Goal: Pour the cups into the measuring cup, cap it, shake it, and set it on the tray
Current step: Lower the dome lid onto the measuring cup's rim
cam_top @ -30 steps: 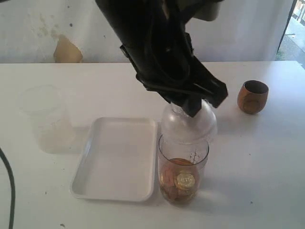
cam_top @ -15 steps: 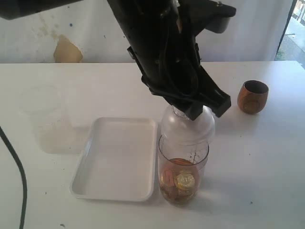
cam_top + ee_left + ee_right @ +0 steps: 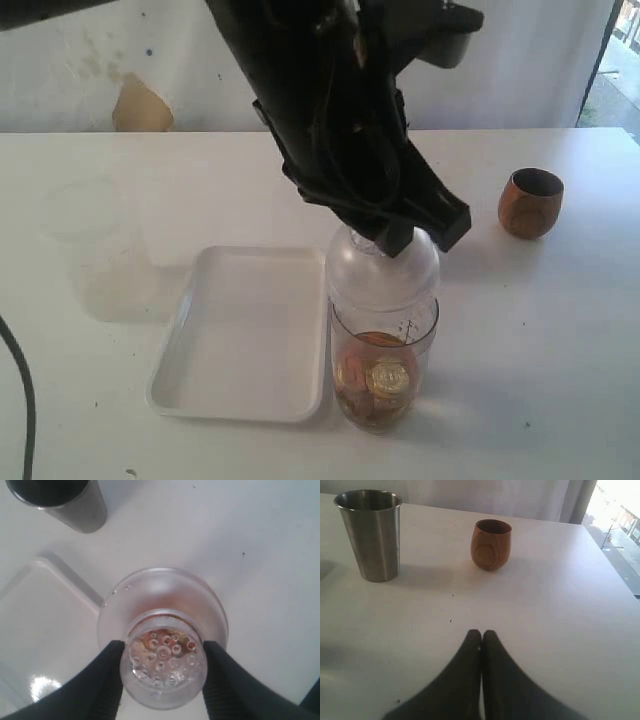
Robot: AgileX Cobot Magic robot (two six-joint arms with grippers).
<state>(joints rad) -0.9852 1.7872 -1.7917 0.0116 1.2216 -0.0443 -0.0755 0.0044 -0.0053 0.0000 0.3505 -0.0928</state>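
The clear measuring cup stands just right of the white tray and holds gold coins. A clear domed cap with a perforated top rests on its mouth. My left gripper is shut on the cap's neck, coming down from above. The steel tumbler and the brown wooden cup stand upright on the table beyond my right gripper, which is shut on nothing. The wooden cup stands at the far right; my arm hides the tumbler in the exterior view.
A frosted plastic container stands left of the tray. The steel tumbler is close beside the tray's far corner in the left wrist view. A dark cable hangs at the left edge.
My left gripper has shifted the cap a little left and lower, so it now sits squarely over the measuring cup's mouth. The right gripper has not moved.
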